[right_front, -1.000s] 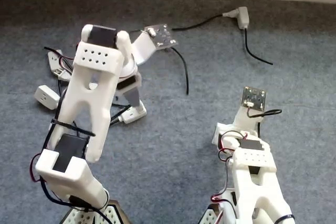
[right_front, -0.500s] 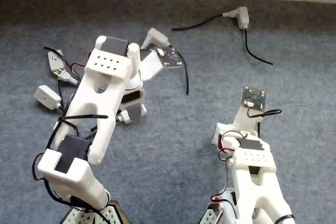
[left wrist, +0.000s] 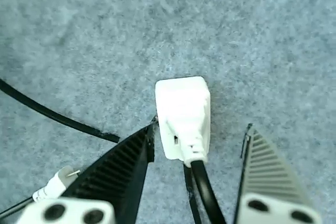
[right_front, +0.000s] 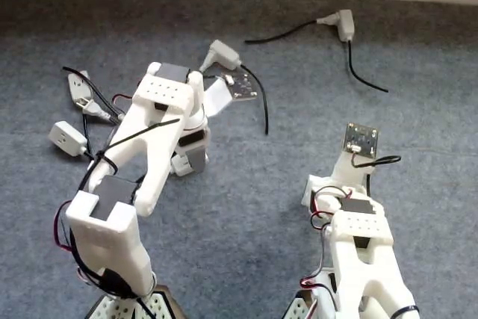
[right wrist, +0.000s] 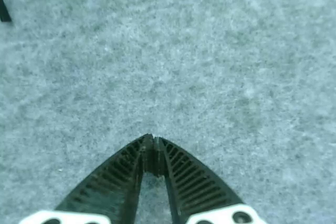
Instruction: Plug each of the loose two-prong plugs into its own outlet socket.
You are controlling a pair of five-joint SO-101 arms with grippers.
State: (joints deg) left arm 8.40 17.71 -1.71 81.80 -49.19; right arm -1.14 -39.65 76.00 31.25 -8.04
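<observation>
Two fingers of the left end effector [left wrist: 199,129] stand apart astride a white socket block [left wrist: 182,108] on the grey bench [left wrist: 262,35]. The block's long axis runs in line with them, black cord [left wrist: 205,192] trailing wristward. The right end effector [right wrist: 153,153], pressed together, hangs well apart.

socket [right_front: 179,166] half under left arm [right_front: 153,136], black cord [left wrist: 205,192] cut by edge

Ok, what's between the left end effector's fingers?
A white socket block with a black cord, lying on the carpet inside the open left end effector, seen in the left wrist view.
</observation>
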